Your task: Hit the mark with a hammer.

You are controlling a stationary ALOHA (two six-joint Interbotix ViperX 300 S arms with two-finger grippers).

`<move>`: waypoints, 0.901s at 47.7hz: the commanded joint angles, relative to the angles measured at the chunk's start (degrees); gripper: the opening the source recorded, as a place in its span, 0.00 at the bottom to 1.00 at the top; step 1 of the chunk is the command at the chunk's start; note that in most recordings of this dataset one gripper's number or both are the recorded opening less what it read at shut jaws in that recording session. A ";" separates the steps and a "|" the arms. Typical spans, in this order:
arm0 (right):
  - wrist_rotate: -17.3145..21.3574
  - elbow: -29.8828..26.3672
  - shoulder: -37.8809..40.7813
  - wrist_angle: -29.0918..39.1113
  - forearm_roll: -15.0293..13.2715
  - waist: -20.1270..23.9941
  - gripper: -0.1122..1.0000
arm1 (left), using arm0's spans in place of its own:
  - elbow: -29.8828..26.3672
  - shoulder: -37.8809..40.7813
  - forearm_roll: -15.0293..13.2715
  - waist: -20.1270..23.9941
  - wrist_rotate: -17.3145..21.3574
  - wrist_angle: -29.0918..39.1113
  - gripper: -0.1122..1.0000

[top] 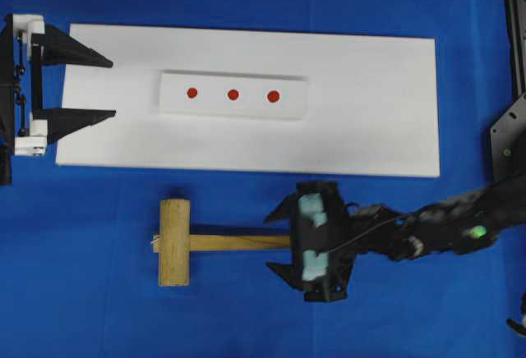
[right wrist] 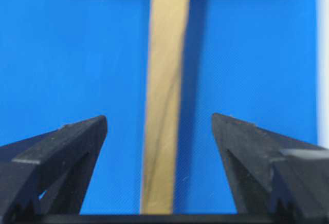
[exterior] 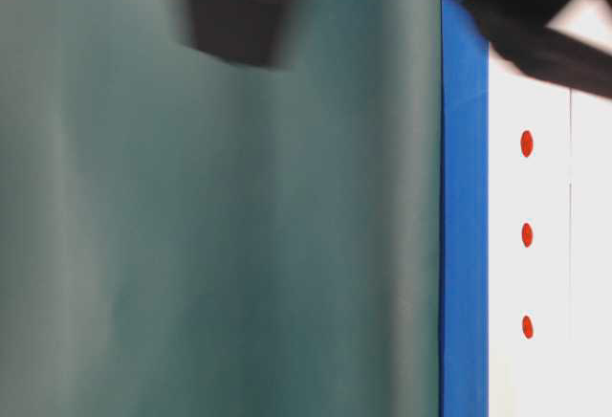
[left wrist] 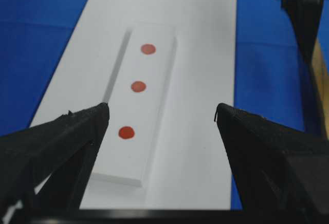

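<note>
Right gripper (top: pixel 277 241) spread astride hammer (top: pixel 175 241) handle, not touching

Left gripper (left wrist: pixel 162 118) spread wide; three red marks (left wrist: pixel 138 86) on white strip (left wrist: pixel 154 131)

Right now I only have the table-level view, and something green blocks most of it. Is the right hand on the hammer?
Observer: Not gripping. The right hand is open, with a finger on either side of the hammer handle.
Operator: Where does the hammer lie?
Observer: Flat on the blue cloth, beside the white board, not on it. The handle runs parallel to the board's long edge.
Operator: Left hand?
Observer: The left hand is open at the board's far end, holding nothing.
</note>
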 commanded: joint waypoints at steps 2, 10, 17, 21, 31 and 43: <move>-1.32 0.88 -8.00 0.00 -0.26 -1.05 0.82 | -0.62 0.00 -0.18 0.18 -0.09 -0.09 0.84; -4.04 3.60 -16.87 -0.35 -0.26 -2.55 0.82 | -0.53 -0.62 -0.18 0.09 0.00 -0.09 0.84; -5.36 5.89 -21.27 -0.44 -0.26 -5.27 0.82 | -0.44 -1.58 -0.18 0.09 0.00 0.09 0.84; -6.06 6.86 -22.68 -0.35 -0.26 -7.03 0.82 | -0.35 -2.11 -0.18 0.18 0.00 0.35 0.84; -9.58 10.72 -28.56 0.79 -0.35 -13.45 0.82 | -0.09 -4.57 -0.18 0.18 0.00 1.14 0.84; -12.83 17.31 -42.45 4.31 -0.35 -18.98 0.81 | 0.26 -8.79 -0.18 -0.62 0.70 3.87 0.84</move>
